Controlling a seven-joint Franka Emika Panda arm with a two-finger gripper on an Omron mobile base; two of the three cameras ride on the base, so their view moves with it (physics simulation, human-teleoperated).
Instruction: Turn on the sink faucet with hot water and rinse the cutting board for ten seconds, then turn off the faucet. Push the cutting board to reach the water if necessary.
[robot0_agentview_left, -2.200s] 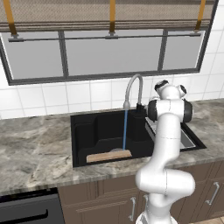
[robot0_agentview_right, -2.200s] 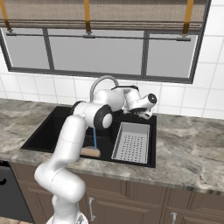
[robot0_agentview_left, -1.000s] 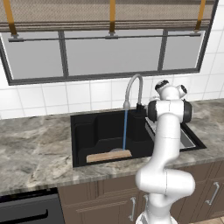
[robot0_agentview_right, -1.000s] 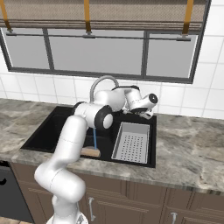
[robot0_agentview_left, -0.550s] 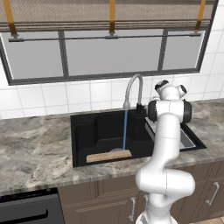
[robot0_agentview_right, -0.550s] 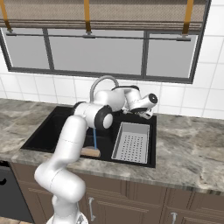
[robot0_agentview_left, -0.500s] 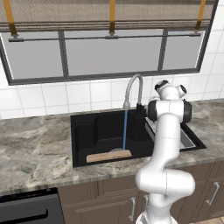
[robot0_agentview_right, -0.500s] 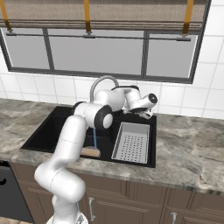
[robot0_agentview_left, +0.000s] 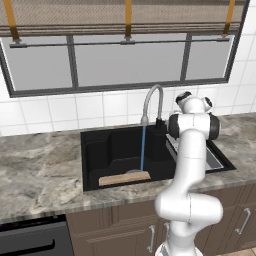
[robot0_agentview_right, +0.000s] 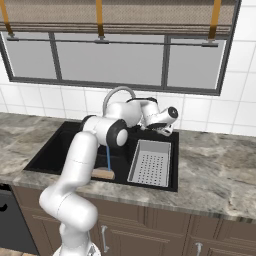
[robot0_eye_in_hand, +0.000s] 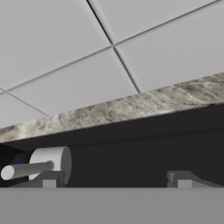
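Note:
The black sink (robot0_agentview_left: 100, 150) is set in a marbled counter under the window. From the silver gooseneck faucet (robot0_agentview_left: 152, 95) a thin blue stream of water (robot0_agentview_left: 142, 150) falls onto the right end of the tan cutting board (robot0_agentview_left: 124, 178), which lies at the basin's front. In the right base view the faucet (robot0_agentview_right: 117, 92), water (robot0_agentview_right: 108, 157) and board (robot0_agentview_right: 102, 174) show beside my arm. My gripper (robot0_agentview_right: 161, 131) hangs behind the sink by the tiled wall. In the hand view its fingertips (robot0_eye_in_hand: 49, 181) stand apart, open, with the faucet's grey handle lever (robot0_eye_in_hand: 26, 169) just beside the left one.
A grey perforated drainboard tray (robot0_agentview_right: 150, 162) fills the sink's right part. White wall tiles (robot0_eye_in_hand: 109, 43) and the counter's back strip (robot0_eye_in_hand: 131, 105) lie close ahead of the hand. Counter (robot0_agentview_left: 40, 170) runs left, with cabinet doors below.

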